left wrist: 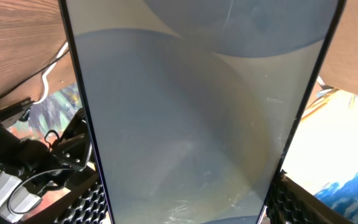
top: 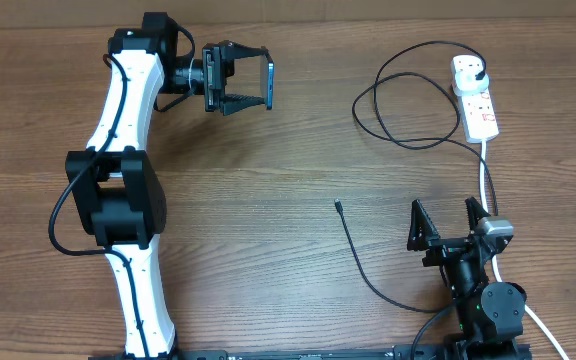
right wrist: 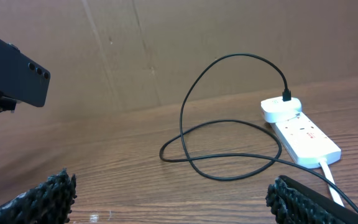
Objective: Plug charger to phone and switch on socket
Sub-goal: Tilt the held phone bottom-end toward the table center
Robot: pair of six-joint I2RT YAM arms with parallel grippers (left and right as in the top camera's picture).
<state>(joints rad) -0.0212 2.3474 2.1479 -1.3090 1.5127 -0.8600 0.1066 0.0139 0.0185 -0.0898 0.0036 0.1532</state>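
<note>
Your phone (top: 269, 82) is off the table (top: 268, 260), clamped between the fingers of the left gripper (top: 253, 80) beyond the middle of the table. It stands on edge when you look from overhead. In the left wrist view its pale screen fills the middle of the frame, running up between the finger pads. In the right wrist view you see its dark back and camera lenses high at the left.

The charger (top: 352, 245) lies well apart from both grippers' jaws. Its small connector tip (top: 338, 205) rests on the wood near the middle of the table, left of the right gripper (top: 451, 222). The cable curves toward you, passes the right arm's base and loops on the table. Its other end stands in a white adapter (right wrist: 281, 107) on the socket (top: 478, 100) at the far right.

Your right gripper hovers well above the table with its jaws spread wide and nothing between them. The socket's white cord (top: 485, 175) passes beside it.
</note>
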